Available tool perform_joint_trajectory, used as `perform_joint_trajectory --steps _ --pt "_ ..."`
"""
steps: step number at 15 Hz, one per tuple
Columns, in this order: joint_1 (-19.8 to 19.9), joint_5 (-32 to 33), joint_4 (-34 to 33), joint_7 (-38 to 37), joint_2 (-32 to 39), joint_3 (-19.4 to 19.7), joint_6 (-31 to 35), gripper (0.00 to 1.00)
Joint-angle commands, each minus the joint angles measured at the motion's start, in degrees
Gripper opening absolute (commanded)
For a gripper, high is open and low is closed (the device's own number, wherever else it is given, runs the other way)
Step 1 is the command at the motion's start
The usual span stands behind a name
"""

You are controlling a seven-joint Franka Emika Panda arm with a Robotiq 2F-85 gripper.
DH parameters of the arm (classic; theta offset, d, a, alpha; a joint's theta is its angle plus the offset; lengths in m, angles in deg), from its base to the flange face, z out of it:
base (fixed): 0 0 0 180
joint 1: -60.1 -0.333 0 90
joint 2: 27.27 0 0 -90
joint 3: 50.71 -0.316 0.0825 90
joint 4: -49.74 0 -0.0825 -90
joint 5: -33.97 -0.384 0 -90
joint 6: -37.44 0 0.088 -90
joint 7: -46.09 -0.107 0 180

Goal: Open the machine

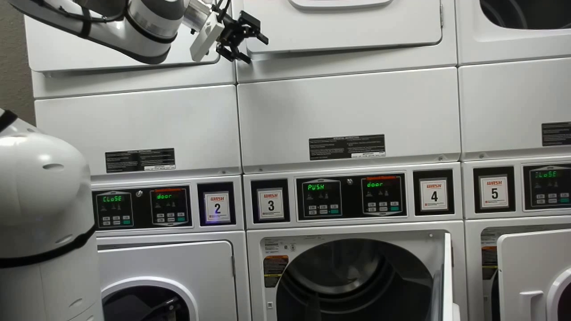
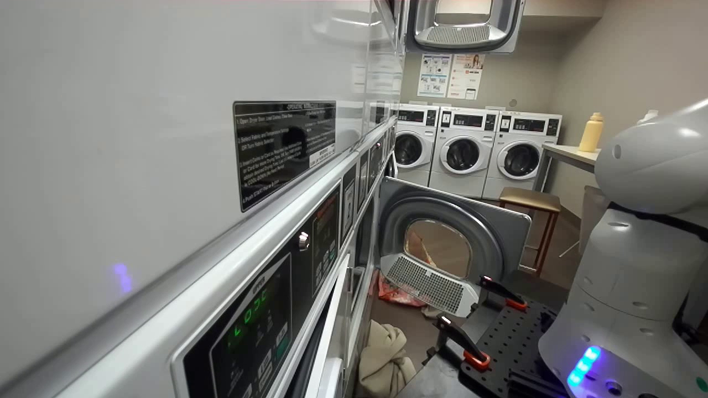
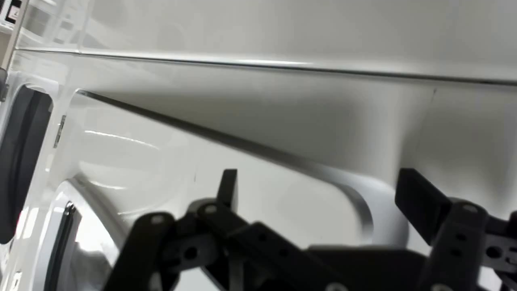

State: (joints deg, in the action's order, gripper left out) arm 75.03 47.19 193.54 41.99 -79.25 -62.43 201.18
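The machine (image 1: 348, 104) is the upper white unit in the middle of an exterior view. Its wide white door (image 1: 357, 29) has rounded corners and a hinge on the right there. In the wrist view the door (image 3: 291, 198) stands slightly off its frame, with a dark shadowed gap along its lower edge. Its inside and drum are hidden. My gripper (image 1: 257, 49) is at the door's lower free corner. In the wrist view the gripper (image 3: 317, 182) is open and empty. One finger is over the panel, the other past the free edge. I cannot tell whether either touches.
Below, a unit has its drum (image 1: 352, 267) exposed and its door (image 1: 448, 272) swung out. An upper unit on the right has an opening (image 1: 526, 13). An open door (image 2: 511, 221) stands near the robot's base plate (image 2: 514, 331). Cloth (image 2: 381, 365) lies on the floor.
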Motion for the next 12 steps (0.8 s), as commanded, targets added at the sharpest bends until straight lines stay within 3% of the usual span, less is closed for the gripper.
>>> perform_joint_trajectory --steps 1,6,12 --pt "5.11 0.57 -1.97 -4.25 -0.07 -2.75 3.77 1.0" --pt "13.91 0.32 -3.8 -8.23 -0.69 -5.8 7.18 1.0" --pt "27.75 1.55 -4.36 -10.56 -4.23 -10.62 5.03 1.0"
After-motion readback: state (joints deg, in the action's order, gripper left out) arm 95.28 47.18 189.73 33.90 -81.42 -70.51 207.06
